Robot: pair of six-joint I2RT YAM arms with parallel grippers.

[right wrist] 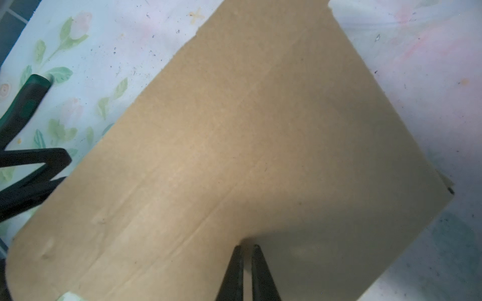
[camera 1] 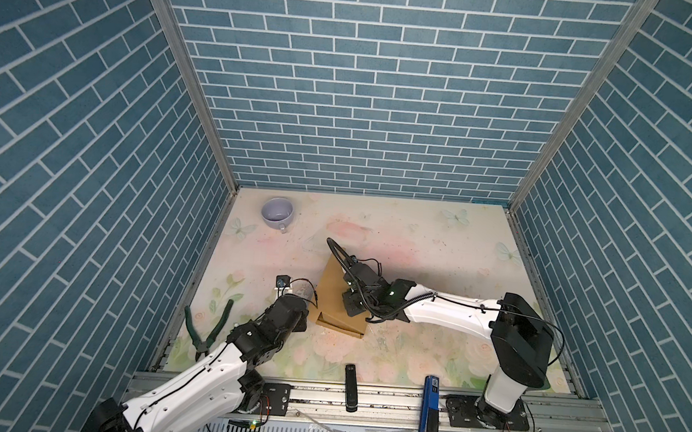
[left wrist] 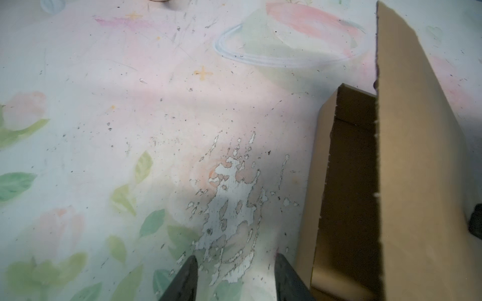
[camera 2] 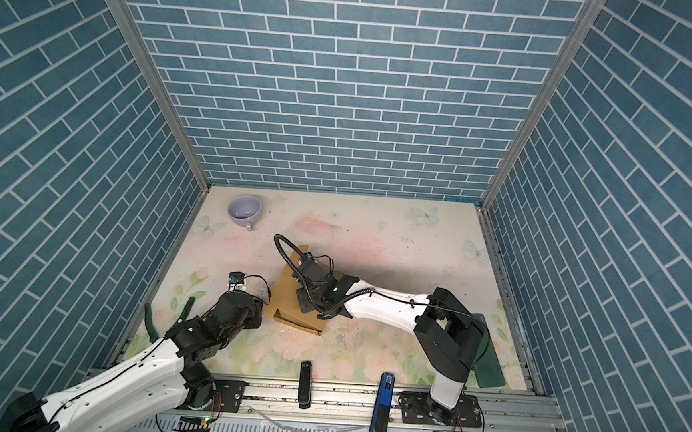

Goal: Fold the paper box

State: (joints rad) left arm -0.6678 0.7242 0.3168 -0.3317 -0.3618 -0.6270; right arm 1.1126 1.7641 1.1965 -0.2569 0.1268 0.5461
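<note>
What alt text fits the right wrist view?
A flat tan-brown cardboard panel of the paper box fills most of the frame, with the right gripper, jaws shut, tips against it. Pale floral-print table shows around it; green-handled pliers lie at one edge.

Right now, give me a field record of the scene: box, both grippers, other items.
paper box: partly folded, lid panel slanting over the base, on the table
left gripper: open, empty, beside the box
right gripper: shut, tips against the lid panel
other items: mug, green pliers
</note>
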